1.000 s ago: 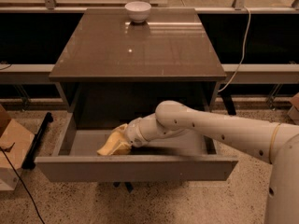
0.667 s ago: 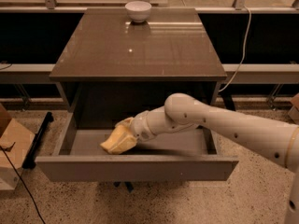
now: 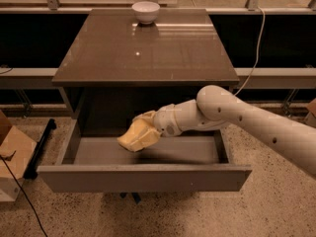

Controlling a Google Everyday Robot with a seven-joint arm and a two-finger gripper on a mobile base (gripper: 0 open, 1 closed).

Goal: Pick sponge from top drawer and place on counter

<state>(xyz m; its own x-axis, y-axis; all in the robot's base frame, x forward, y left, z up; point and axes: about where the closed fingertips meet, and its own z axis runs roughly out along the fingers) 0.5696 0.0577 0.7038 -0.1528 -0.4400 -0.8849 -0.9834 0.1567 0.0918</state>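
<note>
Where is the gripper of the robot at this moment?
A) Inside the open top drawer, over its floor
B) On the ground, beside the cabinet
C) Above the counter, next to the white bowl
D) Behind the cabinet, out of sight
A: the gripper reaches into the open top drawer over its grey floor, lower than the counter and far from the white bowl.

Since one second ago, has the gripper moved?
Yes. The gripper has risen and shifted slightly right, away from the floor of the top drawer.
</note>
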